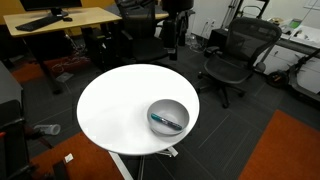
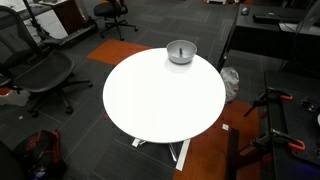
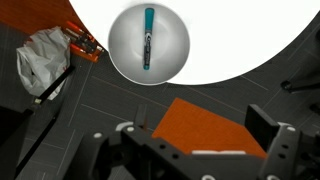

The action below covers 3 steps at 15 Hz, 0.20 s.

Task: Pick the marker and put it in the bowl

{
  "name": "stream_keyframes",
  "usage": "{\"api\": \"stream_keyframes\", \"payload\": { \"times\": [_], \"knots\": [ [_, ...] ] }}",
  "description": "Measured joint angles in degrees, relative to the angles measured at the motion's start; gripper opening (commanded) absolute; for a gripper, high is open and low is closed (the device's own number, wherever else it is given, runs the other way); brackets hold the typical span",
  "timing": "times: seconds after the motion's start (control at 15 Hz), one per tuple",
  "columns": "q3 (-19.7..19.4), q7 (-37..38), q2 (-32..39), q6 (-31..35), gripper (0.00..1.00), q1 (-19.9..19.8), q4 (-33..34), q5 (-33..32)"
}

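Observation:
The marker [image 3: 148,38], a thin dark stick with a teal-blue part, lies inside the bowl [image 3: 122,45]; it also shows in an exterior view [image 1: 166,121]. The round light grey bowl stands near the edge of the round white table [image 1: 110,110] in both exterior views [image 1: 181,106] [image 2: 181,51]. My gripper [image 3: 200,140] is open and empty, well above the floor beside the table, apart from the bowl. Its two dark fingers frame the lower part of the wrist view. I can make it out in only one of the exterior views.
Black office chairs [image 1: 235,55] [image 2: 35,70] stand around the table. A wooden desk [image 1: 60,18] is at the back. An orange carpet patch [image 3: 200,125] lies below the gripper. A crumpled plastic bag [image 3: 40,60] lies on the floor.

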Motion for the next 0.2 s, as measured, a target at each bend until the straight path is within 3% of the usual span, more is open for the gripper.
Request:
{"api": "stream_keyframes", "payload": {
  "times": [0.2],
  "knots": [
    [0.02,0.0,-0.43,0.0,1.0,0.11,-0.65,-0.01]
  ]
}}
